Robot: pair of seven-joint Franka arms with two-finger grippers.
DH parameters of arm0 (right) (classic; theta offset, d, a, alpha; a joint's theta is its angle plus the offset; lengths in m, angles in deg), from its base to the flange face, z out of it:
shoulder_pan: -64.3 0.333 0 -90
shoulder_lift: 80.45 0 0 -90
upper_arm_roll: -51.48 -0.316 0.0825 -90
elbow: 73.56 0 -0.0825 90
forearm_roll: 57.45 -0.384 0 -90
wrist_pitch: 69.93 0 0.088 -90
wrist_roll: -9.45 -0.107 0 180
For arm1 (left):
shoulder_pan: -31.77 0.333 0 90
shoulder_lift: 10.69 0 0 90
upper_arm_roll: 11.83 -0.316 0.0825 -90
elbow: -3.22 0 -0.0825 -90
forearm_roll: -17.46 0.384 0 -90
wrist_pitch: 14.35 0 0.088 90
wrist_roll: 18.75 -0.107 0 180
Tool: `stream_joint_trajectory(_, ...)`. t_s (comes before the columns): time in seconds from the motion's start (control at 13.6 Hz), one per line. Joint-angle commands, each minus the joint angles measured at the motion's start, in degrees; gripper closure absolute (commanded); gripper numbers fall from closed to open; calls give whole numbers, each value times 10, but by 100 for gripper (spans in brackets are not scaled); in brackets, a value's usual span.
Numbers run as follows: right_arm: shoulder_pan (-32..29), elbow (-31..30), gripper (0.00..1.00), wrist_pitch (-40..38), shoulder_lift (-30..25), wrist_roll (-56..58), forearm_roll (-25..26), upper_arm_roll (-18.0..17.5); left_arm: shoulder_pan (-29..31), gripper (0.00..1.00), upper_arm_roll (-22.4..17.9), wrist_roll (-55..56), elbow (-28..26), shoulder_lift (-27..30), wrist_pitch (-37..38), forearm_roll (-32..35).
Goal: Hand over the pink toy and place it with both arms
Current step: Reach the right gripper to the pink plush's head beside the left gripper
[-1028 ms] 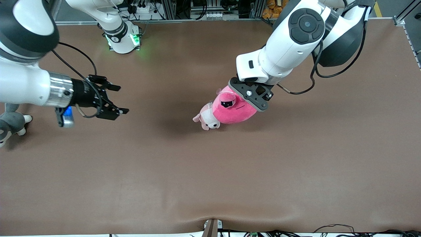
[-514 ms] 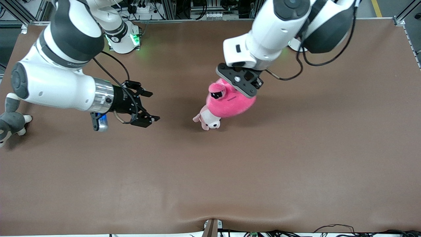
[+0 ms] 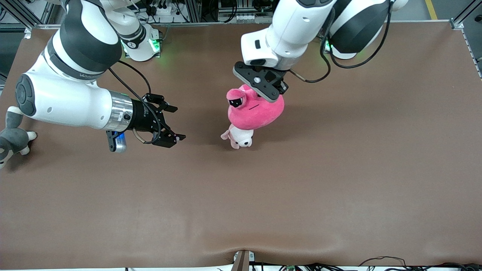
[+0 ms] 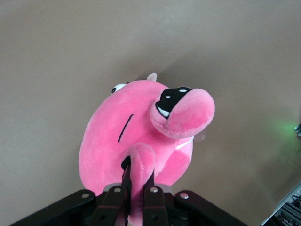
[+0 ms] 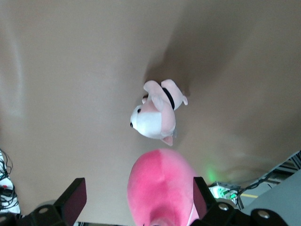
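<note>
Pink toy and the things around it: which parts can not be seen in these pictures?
- pink toy: second eye stalk, front view, under the left gripper.
- puppy plush: upper body, front view, covered by the pink toy.
- grey plush: cut by the picture's edge.
- right gripper: fingertips, right wrist view, out of frame.

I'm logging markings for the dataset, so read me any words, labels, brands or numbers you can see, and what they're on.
Right arm's dark band: pale lettering, too small to read.
Pink toy, puppy plush, grey plush, table: no text visible.
</note>
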Motion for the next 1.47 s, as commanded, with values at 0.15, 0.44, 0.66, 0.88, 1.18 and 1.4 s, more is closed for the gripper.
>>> stream_joint_trajectory(0.15, 3, 22, 0, -30, 9, -47, -38, -12, -25, 100, -7, -18, 12, -17, -86, 6)
stream_joint_trajectory(0.44, 3, 18, 0, -98, -4, -57, -34, -19, -24, 100, -5, -32, 11, -25, -162, 3)
stream_joint_trajectory(0.66, 4, 18, 0, -108, -15, -69, -29, -19, -23, 100, -5, -36, 11, -32, -201, -8)
stream_joint_trajectory(0.88, 20, 17, 0, -56, -19, -69, 3, -19, -25, 100, -3, -37, 8, -49, -244, -10)
stream_joint_trajectory(1.18, 34, 14, 0, -15, -29, -69, 26, -19, -31, 100, -2, -37, 8, -66, -269, -10)
stream_joint_trajectory(1.4, 34, 14, 0, 7, -30, -62, 59, -19, -35, 100, -2, -35, 8, -68, -269, -9)
